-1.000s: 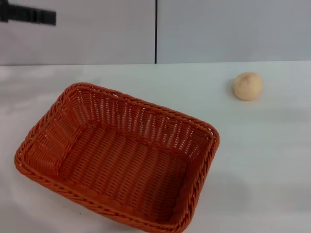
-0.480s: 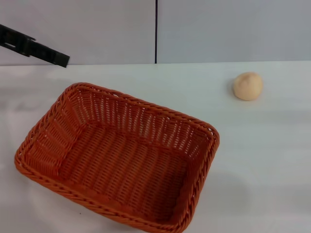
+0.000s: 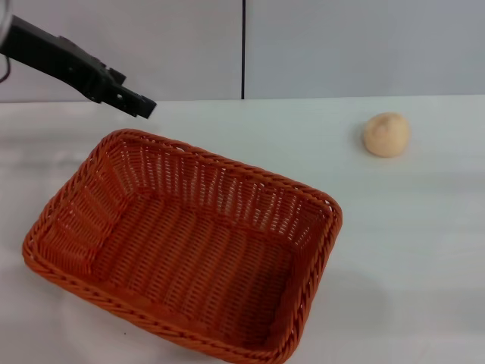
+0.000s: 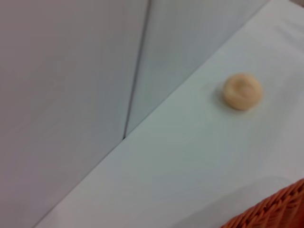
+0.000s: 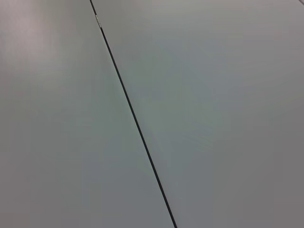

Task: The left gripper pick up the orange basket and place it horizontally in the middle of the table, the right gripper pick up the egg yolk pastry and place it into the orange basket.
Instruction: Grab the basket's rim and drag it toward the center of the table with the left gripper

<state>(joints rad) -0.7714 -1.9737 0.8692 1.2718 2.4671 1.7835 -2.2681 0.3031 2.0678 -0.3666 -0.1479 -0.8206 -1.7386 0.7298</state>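
White table [image 3: 424, 258] has the orange basket [image 3: 182, 246] sitting skewed at the front-left corner. Left gripper [image 3: 144, 107] hangs just past its back rim, can't tell the jaw gap. Egg yolk pastry [image 3: 386, 134] is back-right, well apart.

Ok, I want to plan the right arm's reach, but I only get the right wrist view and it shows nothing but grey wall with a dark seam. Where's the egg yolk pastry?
Observer: The egg yolk pastry sits on the white table, far back on the robot's right, well apart from the basket.
Operator: Is anything in the basket?
Observer: No, the orange basket is empty. It lies skewed on the near left of the table.
Operator: Where's the left tool?
Observer: The left tool hovers just beyond the basket's far left rim, with a gap between them. The right tool shows in no view.
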